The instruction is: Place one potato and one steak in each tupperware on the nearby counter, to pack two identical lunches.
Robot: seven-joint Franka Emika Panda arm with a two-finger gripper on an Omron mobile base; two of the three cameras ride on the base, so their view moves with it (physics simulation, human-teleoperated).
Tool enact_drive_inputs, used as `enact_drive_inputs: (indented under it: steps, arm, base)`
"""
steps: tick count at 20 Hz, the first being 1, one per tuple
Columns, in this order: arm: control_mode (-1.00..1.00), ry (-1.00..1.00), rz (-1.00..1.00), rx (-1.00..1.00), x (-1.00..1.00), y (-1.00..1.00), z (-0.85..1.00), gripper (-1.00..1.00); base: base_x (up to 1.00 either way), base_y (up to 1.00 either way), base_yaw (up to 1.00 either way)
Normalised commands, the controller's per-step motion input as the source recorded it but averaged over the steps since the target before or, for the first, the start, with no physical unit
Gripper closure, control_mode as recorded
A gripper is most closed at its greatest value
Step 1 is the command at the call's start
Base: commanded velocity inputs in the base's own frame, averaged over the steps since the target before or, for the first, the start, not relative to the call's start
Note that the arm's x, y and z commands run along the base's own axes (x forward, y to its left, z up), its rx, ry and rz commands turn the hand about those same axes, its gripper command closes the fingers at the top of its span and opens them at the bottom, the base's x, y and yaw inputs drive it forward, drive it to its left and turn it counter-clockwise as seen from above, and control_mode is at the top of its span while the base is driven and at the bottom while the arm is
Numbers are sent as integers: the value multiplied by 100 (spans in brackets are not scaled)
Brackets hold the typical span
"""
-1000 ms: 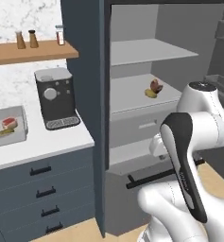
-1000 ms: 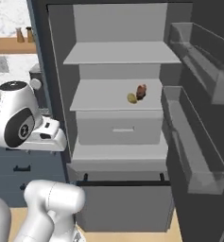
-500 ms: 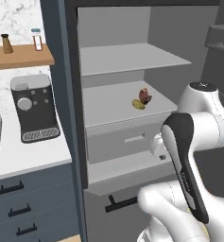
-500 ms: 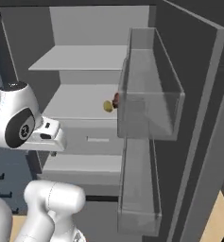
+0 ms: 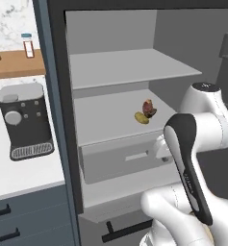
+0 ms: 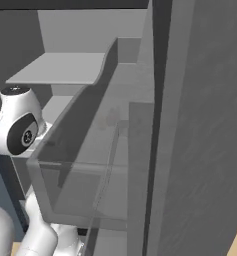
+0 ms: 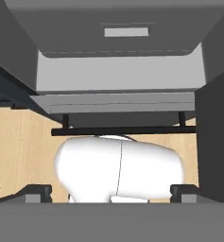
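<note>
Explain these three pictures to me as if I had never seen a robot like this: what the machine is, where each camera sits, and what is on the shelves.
The machine is a white robot arm on a base that drives, facing an open fridge. The left base view looks over the arm from behind, on its left; the right base view does the same from its right, where the fridge's open door and its clear door bin block much of the sight. The hand view comes from a camera on the hand, pointing down at a drawer and wooden floor. The gripper has its fingers spread wide, holding nothing. On the middle shelf lie a potato and a steak, close together. A coffee machine stands on the counter.
</note>
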Motion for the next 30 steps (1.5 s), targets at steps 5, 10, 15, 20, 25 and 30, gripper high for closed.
enact_drive_inputs:
  steps: [5,10,15,20,25,30]
  arm:
    - [-100,-25,0,0,20,0,-34,-100]
    - [-100,-51,0,0,53,-6,-12,-100]
    - [-100,-5,0,7,47,-31,15,-100]
    - [-100,0,-2,3,71,-24,-5,-100]
    - [-100,0,-8,0,88,-9,-23,-100]
    - [-100,0,-7,0,79,-1,-31,-100]
  base:
    - [0,0,0]
    - [0,0,0]
    - [0,0,0]
    - [0,0,0]
    - [0,0,0]
    - [0,0,0]
